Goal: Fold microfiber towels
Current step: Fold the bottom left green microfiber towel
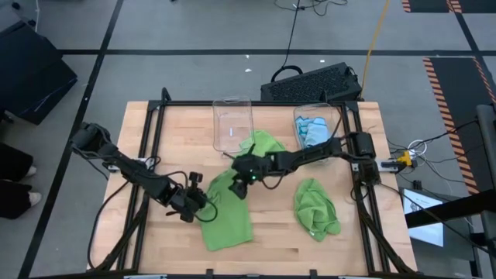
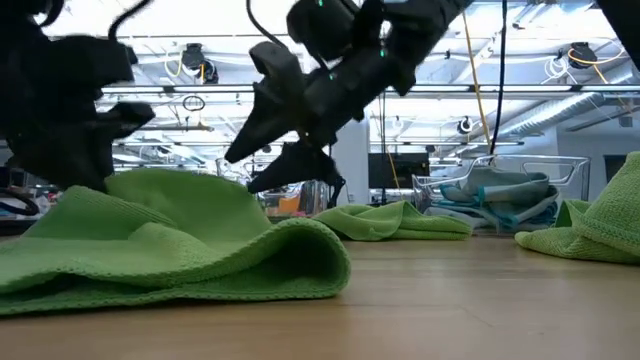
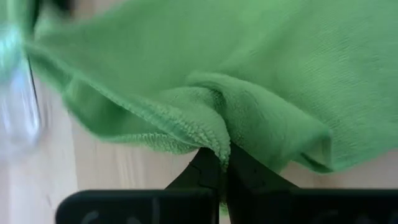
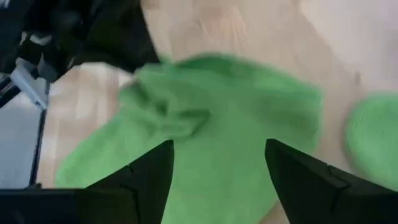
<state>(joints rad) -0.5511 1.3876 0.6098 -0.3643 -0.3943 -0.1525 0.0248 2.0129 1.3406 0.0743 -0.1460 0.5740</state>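
A lime green microfiber towel point(image 1: 226, 215) lies loosely doubled over on the wooden table, near the middle front. My left gripper point(image 1: 199, 205) is shut on its left edge. My right gripper point(image 1: 242, 178) hangs open just above the towel's far end. In the right wrist view its fingers point(image 4: 149, 174) stand wide apart over the cloth point(image 4: 217, 124), and I see no touch. A second green towel point(image 1: 263, 144) lies flat beside a bin. A third green towel point(image 1: 316, 208) sits crumpled at the front right. My left gripper pinches a bunched bit of the towel's hemmed edge point(image 3: 214, 142) between its two shut fingers. It comes from the table's left, slanting down. The edge is raised a little at the fingers, and the rest of the towel spreads slack on the table point(image 2: 180, 260).
Two clear plastic bins stand at the table's far side: one point(image 1: 232, 122) looks empty, the other point(image 1: 314, 128) holds light blue towels. A black keyboard-like object point(image 1: 310, 81) lies beyond the far edge. Bare wood point(image 1: 271, 248) shows along the front edge.
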